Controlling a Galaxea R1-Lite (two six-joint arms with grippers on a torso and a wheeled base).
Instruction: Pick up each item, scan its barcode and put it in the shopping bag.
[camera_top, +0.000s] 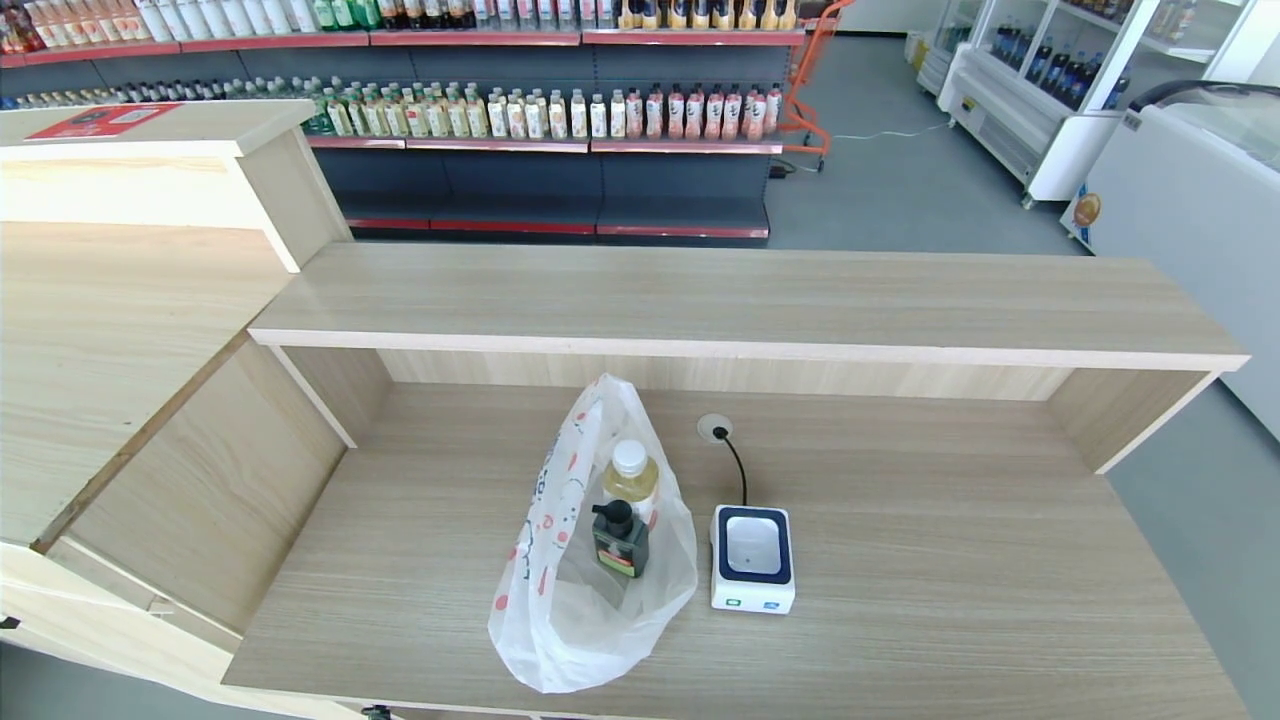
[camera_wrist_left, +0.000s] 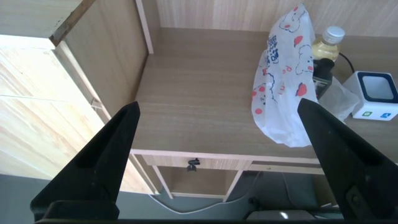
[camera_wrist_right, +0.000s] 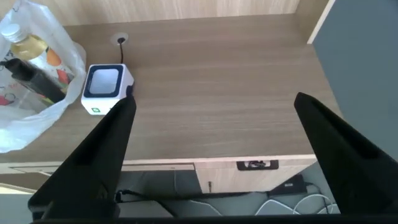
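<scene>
A white plastic shopping bag (camera_top: 560, 600) with red prints stands on the wooden counter (camera_top: 950, 560), its mouth open. Inside it stand a yellow bottle with a white cap (camera_top: 630, 475) and a dark green bottle with a black pump top (camera_top: 620, 540). Just right of the bag sits the white barcode scanner (camera_top: 752, 556) with a blue-framed window, its black cable running to a grommet (camera_top: 714, 429). My left gripper (camera_wrist_left: 217, 155) hangs open in front of the counter's front edge, left of the bag (camera_wrist_left: 283, 81). My right gripper (camera_wrist_right: 214, 149) is open too, off the front edge, right of the scanner (camera_wrist_right: 104, 87).
A raised ledge (camera_top: 740, 300) runs along the counter's back, with side walls at both ends. A taller wooden desk (camera_top: 110, 330) stands to the left. Drink shelves (camera_top: 550, 110) and freezers (camera_top: 1180, 190) are beyond. The counter right of the scanner is bare wood.
</scene>
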